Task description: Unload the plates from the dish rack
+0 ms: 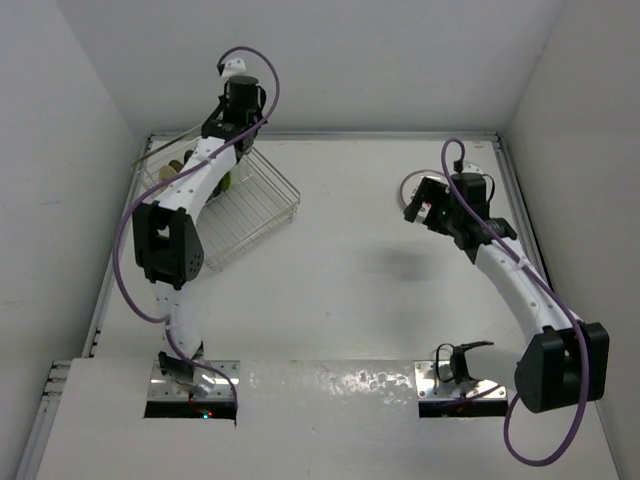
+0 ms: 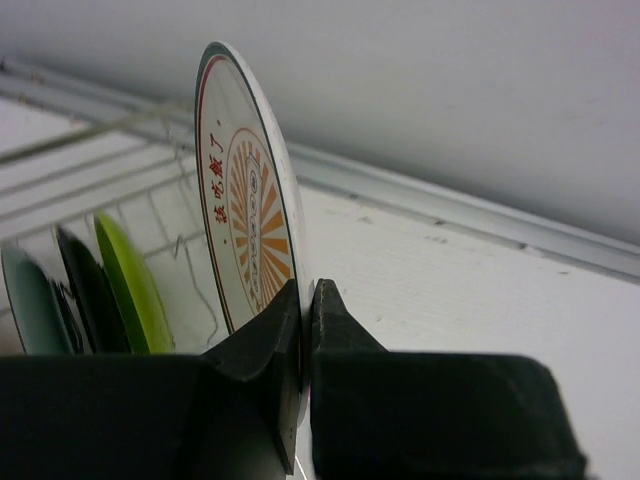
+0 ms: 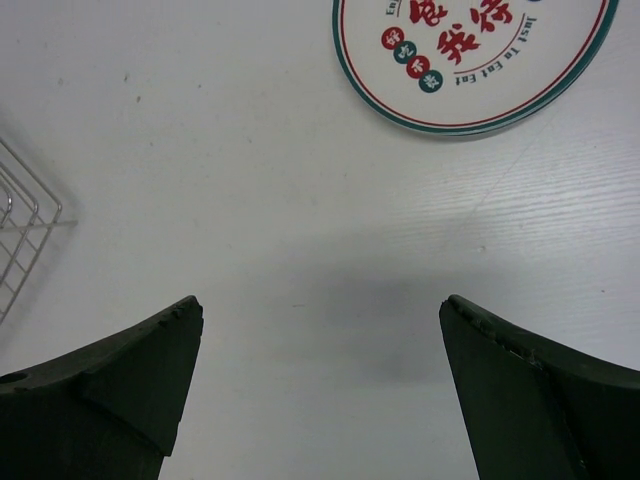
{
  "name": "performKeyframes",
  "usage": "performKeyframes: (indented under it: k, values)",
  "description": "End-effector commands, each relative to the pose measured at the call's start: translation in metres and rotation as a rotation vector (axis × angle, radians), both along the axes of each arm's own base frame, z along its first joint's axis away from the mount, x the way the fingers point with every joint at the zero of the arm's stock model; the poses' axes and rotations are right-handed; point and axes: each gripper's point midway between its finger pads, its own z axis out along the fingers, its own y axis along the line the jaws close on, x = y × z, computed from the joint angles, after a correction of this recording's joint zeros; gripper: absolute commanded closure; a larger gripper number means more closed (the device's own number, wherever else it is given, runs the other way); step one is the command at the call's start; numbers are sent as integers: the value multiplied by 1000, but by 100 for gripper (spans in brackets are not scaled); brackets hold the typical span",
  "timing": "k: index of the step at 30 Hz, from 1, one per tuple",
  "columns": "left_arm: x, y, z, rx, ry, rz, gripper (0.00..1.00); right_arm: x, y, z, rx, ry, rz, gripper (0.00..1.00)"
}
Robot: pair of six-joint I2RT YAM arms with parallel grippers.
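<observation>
Table [image 1: 350, 290] carries the dish rack [image 1: 272, 198] at its far left, under the left arm [image 1: 190, 190]. The right arm is well apart, over the right half.

Key relation: the sunburst plate [image 2: 250, 200] is held on edge, lifted out of the dish rack, and its plane runs straight away from the left gripper [image 2: 307, 292]. The left gripper is pressed onto the near rim of this plate, one finger on each face. The withdrawal likely followed the plate's own plane, upward and clear of the wires.

The lime green plate [image 2: 130, 285] and a dark plate [image 2: 80, 290] stand upright just beside it on the patterned side.

The right gripper [image 3: 320, 305] is spread wide and holds nothing. It hovers over bare table near a lettered plate [image 3: 470, 60] lying flat.

Limits of view:
- The lower rim of the sunburst plate is hidden behind the fingers.
- A teal plate [image 2: 25, 300] is cut off at the frame edge.
- In the top view the left arm covers most plates, so the count is uncertain.
</observation>
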Motion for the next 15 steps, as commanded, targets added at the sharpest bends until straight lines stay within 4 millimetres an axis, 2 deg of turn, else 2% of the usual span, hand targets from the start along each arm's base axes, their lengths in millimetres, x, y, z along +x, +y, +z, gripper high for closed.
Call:
performKeyframes:
  k: [1, 2, 3, 4, 5, 6, 8, 9, 10, 11, 12, 13, 14, 15]
  values:
    - [-8, -47, 115, 13, -274, -219, 100, 11, -4, 41, -6, -90, -36, 1]
    - [-14, -70, 127, 49, -295, -291, 100, 13, -4, 46, 1, -92, -42, 1]
    - [-19, -87, 129, 76, -299, -345, 100, 20, -3, 61, 18, -117, -43, 1]
    - [-24, -103, 135, 110, -319, -391, 100, 22, -1, 67, 38, -118, -37, 1]
    - [-31, -116, 137, 223, -325, -445, 100, 25, 2, 73, 67, -115, -23, 1]
    - [-48, -150, 130, 274, -324, -520, 100, 31, 8, 92, 149, -137, 6, 1]
    - [-62, -173, 126, 422, -349, -595, 100, 41, 10, 101, 246, -134, 19, 1]
    - [-78, -193, 127, 453, -368, -643, 100, 48, 2, 116, 310, -152, -7, 1]
    - [-85, -202, 105, 530, -341, -699, 100, 50, 0, 116, 363, -130, 10, 1]
    - [-91, -212, 102, 554, -359, -734, 100, 51, -6, 119, 382, -123, -1, 1]
    - [-108, -235, 88, 573, -357, -831, 100, 53, -19, 128, 380, -137, -29, 1]
    - [-116, -243, 79, 635, -350, -892, 100, 51, -24, 127, 373, -124, -47, 1]
    - [-136, -263, 67, 661, -349, -970, 100, 51, -30, 129, 368, -124, -58, 1]
    - [-146, -271, 62, 721, -356, -1009, 100, 49, -30, 126, 370, -110, -59, 1]
